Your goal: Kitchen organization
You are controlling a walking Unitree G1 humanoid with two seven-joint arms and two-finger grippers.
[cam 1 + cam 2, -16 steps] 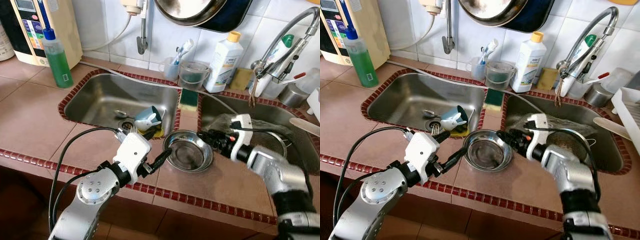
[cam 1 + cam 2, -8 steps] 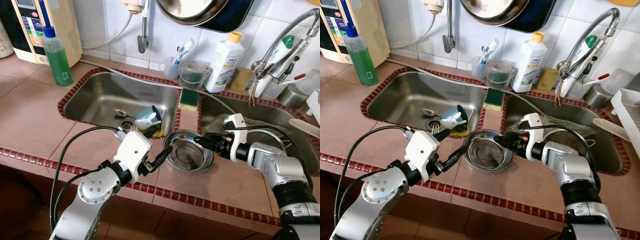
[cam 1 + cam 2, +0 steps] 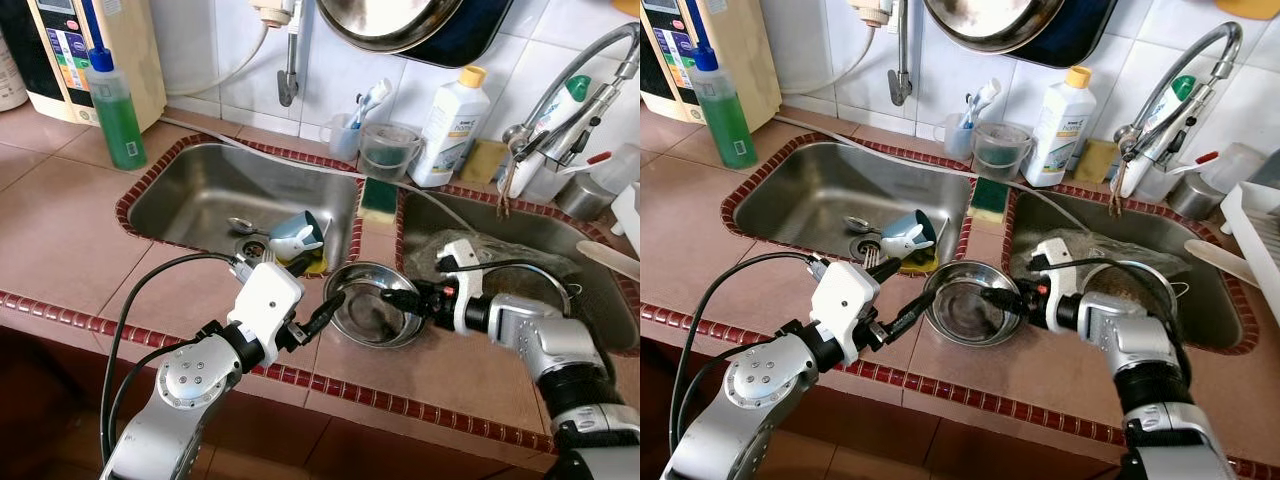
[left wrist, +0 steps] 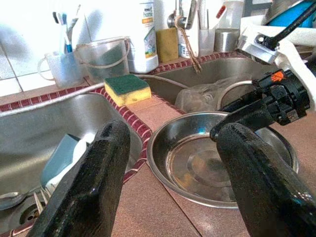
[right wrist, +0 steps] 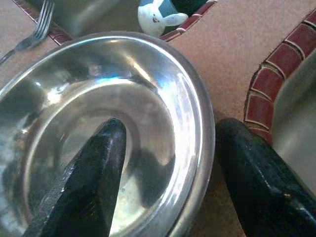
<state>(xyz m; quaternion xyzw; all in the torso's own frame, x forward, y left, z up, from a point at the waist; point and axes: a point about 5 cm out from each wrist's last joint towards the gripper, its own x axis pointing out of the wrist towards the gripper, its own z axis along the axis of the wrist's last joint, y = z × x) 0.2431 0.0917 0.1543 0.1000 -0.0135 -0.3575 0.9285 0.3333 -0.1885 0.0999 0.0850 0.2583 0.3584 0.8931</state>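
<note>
A shallow steel bowl [image 3: 370, 318] rests on the tiled counter strip between the two sinks, near the front edge. My right gripper [image 3: 394, 298] reaches in from the right, open, and straddles the bowl's right rim [image 5: 197, 133]. One finger [image 5: 94, 168] is inside the bowl and the other [image 5: 252, 168] is outside over the tile. My left gripper [image 3: 328, 306] is open at the bowl's left edge, and in its wrist view the bowl [image 4: 197, 163] lies just ahead between the spread fingers.
The left sink [image 3: 190, 200] holds a blue bunny cup [image 3: 297, 238] and a spoon; a fork lies at its front edge. A sponge [image 3: 378, 198] lies on the divider. A green bottle [image 3: 113, 112], white bottle [image 3: 447, 125], jug [image 3: 387, 150] and faucet [image 3: 560, 90] line the back. The right sink [image 3: 600, 310] holds a strainer.
My right gripper has come down at the bowl, its fingers now astride the right rim. The left arm has held still.
</note>
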